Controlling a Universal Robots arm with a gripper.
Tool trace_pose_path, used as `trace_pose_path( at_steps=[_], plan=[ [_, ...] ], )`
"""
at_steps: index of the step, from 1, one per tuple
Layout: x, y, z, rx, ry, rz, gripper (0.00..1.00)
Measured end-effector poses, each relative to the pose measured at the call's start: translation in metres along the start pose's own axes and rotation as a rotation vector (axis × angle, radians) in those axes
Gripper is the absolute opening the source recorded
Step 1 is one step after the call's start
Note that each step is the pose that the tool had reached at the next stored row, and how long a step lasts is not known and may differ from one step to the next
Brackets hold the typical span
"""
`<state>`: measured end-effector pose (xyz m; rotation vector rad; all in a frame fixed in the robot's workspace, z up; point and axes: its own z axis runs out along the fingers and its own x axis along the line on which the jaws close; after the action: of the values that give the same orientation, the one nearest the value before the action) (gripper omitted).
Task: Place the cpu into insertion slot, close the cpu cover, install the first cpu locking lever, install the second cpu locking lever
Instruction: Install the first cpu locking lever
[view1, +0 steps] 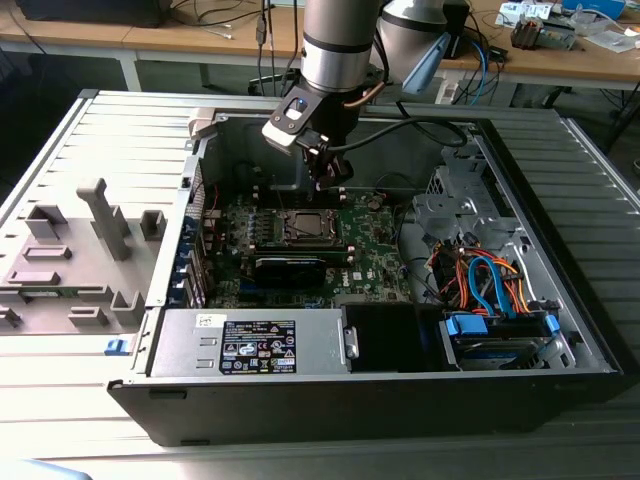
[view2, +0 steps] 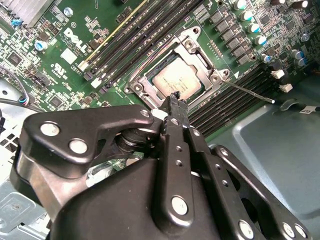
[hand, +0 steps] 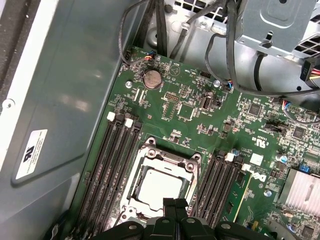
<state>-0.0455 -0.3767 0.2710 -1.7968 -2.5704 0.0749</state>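
The cpu (view2: 177, 82) lies flat in the insertion slot (view2: 150, 80) on the green motherboard, its silver-grey top showing through the window of the cpu cover (view2: 200, 62), which lies down around it. A thin wire locking lever (view2: 250, 93) sticks out from the socket's corner over the memory slots. My gripper (view2: 175, 97) hovers just above the socket's edge, fingers pressed together and holding nothing. In the first wrist view the cpu (hand: 159, 186) and cpu cover (hand: 167, 156) sit right past my gripper (hand: 175, 202). In the exterior view my gripper (view1: 336, 185) hangs over the insertion slot (view1: 305, 226).
Long black memory slots (hand: 107, 165) flank the socket on both sides. A black card (view1: 290, 268) sits in front of it, a power supply (view1: 250, 345) at the case front, and bundled cables and a drive bay (view1: 490, 290) on the exterior view's right. Case walls enclose everything.
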Motion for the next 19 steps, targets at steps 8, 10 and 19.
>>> trace_pose_path(
  at_steps=[8, 10, 19],
  plan=[
    [0.0000, 0.0000, 0.0000, -0.0001, -0.0002, -0.005, 0.11],
    [0.0000, 0.0000, 0.0000, -0.0001, -0.0002, -0.006, 0.11],
    [0.0000, 0.0000, 0.0000, -0.0003, -0.0005, -0.012, 0.11]
  ],
)
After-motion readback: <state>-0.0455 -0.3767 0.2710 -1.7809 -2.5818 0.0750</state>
